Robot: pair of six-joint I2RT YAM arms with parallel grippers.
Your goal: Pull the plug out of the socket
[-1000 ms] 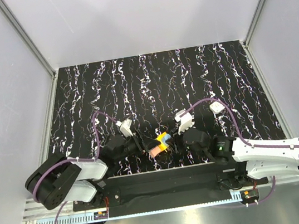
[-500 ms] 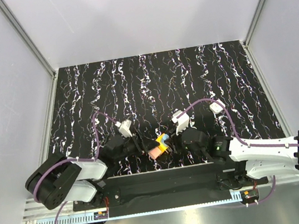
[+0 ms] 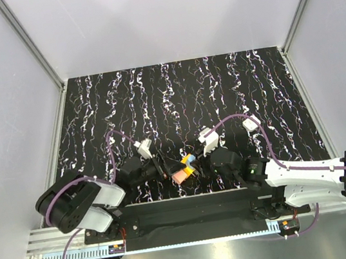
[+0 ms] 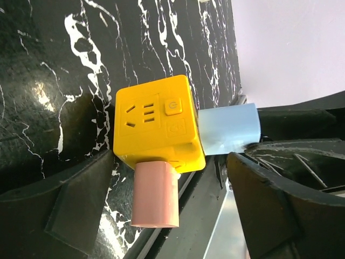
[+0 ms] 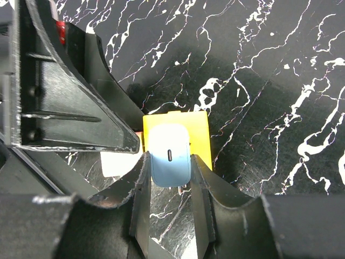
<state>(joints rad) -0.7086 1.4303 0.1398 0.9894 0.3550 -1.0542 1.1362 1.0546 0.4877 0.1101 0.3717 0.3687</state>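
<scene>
The yellow cube socket (image 4: 153,127) lies on the black marbled table near the front edge, also seen from above (image 3: 184,165). A light-blue plug (image 4: 229,128) sits against one side and a pink plug (image 4: 155,194) sticks out of another. My left gripper (image 4: 171,159) is open, its fingers standing apart on either side of the socket and pink plug without touching them. My right gripper (image 5: 169,162) is shut on the light-blue plug (image 5: 169,154), with the socket (image 5: 200,128) just beyond it.
The table's front edge and the metal base rail (image 3: 184,203) lie right below the socket. A finger of the left gripper (image 5: 70,108) stands close beside the right gripper. Purple cables (image 3: 114,148) loop over both arms.
My left gripper's jaws have stayed open around the socket. The right gripper stays shut on the blue plug, after a small shift to the left.
</scene>
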